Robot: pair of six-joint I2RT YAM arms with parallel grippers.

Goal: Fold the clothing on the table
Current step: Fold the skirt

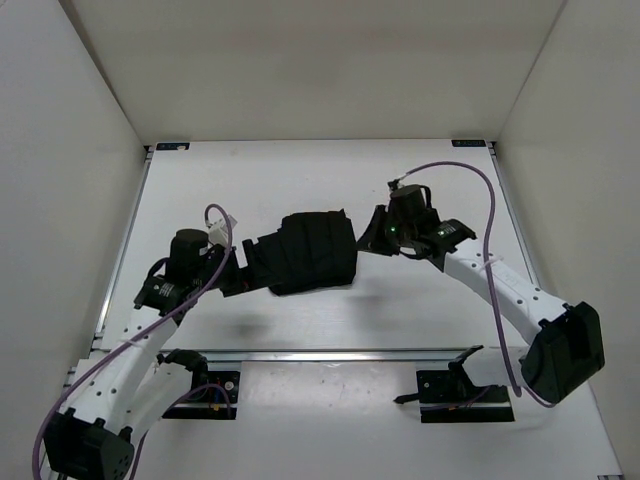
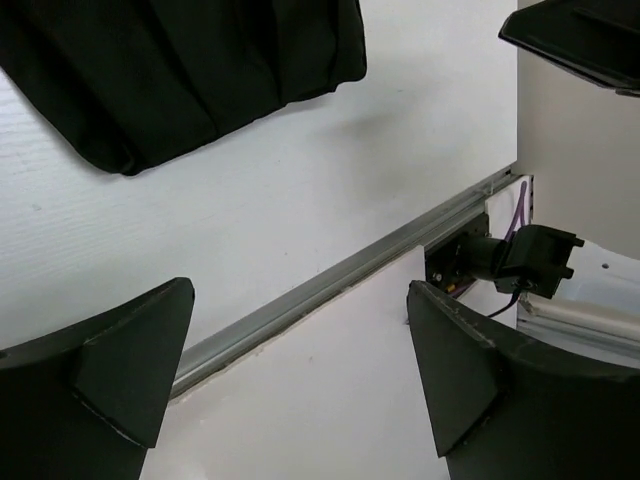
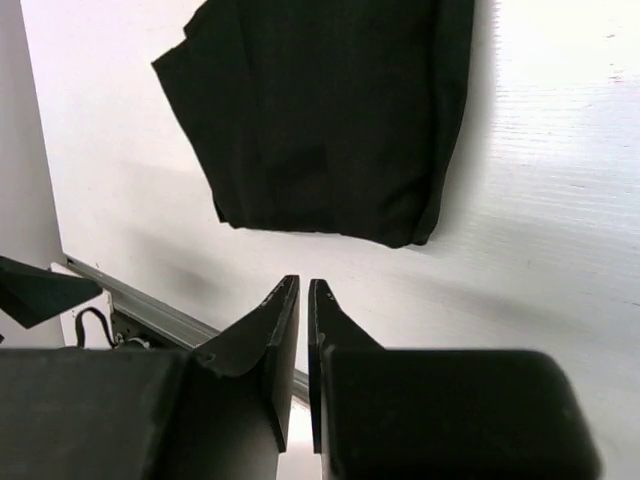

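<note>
The clothing (image 1: 310,252) is a black pleated bundle lying in the middle of the white table (image 1: 300,175). My left gripper (image 1: 232,275) is at its left end with the jaws spread wide. In the left wrist view this gripper (image 2: 298,290) is empty, the clothing (image 2: 180,70) lies apart from it at the top left, and bare table shows between the fingers. My right gripper (image 1: 372,232) sits just right of the clothing. In the right wrist view its jaws (image 3: 304,283) stand almost together with a thin slit and nothing in it, short of the clothing (image 3: 330,110).
A metal rail (image 1: 330,354) runs along the table's near edge, with the arm mounts (image 1: 455,392) just in front of it. White walls close in the left, right and back sides. The rail (image 2: 330,280) crosses the left wrist view diagonally.
</note>
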